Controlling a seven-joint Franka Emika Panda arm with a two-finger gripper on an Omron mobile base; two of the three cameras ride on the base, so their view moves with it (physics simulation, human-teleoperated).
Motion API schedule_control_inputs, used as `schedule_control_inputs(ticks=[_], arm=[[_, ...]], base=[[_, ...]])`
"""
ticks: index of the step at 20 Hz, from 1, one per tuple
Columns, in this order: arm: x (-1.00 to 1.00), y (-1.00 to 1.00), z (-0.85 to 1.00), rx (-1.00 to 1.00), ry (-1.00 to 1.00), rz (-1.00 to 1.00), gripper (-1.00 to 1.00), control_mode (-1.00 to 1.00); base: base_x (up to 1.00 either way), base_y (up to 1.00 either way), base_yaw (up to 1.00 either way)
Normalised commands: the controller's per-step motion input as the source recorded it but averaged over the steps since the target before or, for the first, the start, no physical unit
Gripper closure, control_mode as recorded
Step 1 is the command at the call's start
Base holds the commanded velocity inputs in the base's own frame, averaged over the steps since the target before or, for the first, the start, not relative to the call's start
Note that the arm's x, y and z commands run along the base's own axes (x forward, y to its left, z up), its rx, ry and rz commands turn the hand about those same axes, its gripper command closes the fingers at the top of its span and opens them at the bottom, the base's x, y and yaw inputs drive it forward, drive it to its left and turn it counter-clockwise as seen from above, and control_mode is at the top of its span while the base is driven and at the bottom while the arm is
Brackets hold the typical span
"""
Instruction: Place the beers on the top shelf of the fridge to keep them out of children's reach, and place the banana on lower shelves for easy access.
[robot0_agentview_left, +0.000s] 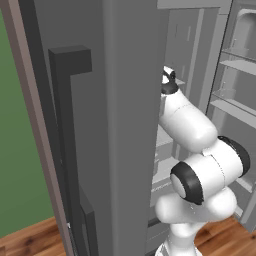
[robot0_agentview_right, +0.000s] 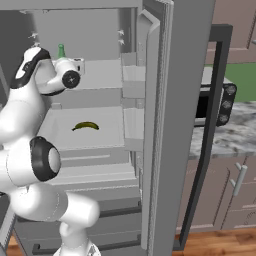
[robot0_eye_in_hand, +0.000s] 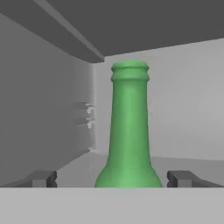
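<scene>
A green beer bottle (robot0_eye_in_hand: 128, 131) stands upright in the hand view, its neck rising between my gripper's (robot0_eye_in_hand: 113, 179) two fingertips. The gripper is open, and its left fingertip stands well clear of the glass, the right one close to it. In the right base view the bottle's top (robot0_agentview_right: 61, 51) pokes up just behind my hand, at the left of the fridge's top shelf (robot0_agentview_right: 105, 75). The banana (robot0_agentview_right: 85, 126) lies flat on the lower shelf (robot0_agentview_right: 107, 132) one level down. My arm reaches into the fridge (robot0_agentview_left: 190, 40) past its open left door.
The open left door (robot0_agentview_left: 115, 125) with its dark bar handle (robot0_agentview_left: 67, 150) stands close on the arm's left. The open right door (robot0_agentview_right: 167, 125) carries narrow racks (robot0_agentview_right: 132, 80). A toaster oven (robot0_agentview_right: 215, 105) sits on a marble counter over brown cabinets (robot0_agentview_right: 225, 190).
</scene>
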Motion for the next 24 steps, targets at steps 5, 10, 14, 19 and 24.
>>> schedule_control_inputs(ticks=[5, 10, 14, 19, 24], arm=[[-0.01, -0.02, 0.25, 0.0, 0.06, 0.0, -1.0, -1.0], [-0.02, -0.01, 0.24, 0.0, 0.05, 0.0, -1.0, -1.0], [-0.1, -0.1, 0.22, 0.0, 0.05, 0.0, -1.0, -1.0], [-0.48, -0.31, 0.04, 0.0, 0.05, -0.02, -1.0, -1.0], [-0.64, -0.44, 0.0, 0.0, 0.03, -0.05, -1.0, -1.0]], base=[[0.0, 0.0, 0.0], [0.0, 0.0, 0.0], [0.0, 0.0, 0.0], [0.0, 0.0, 0.0], [0.0, 0.0, 0.0]])
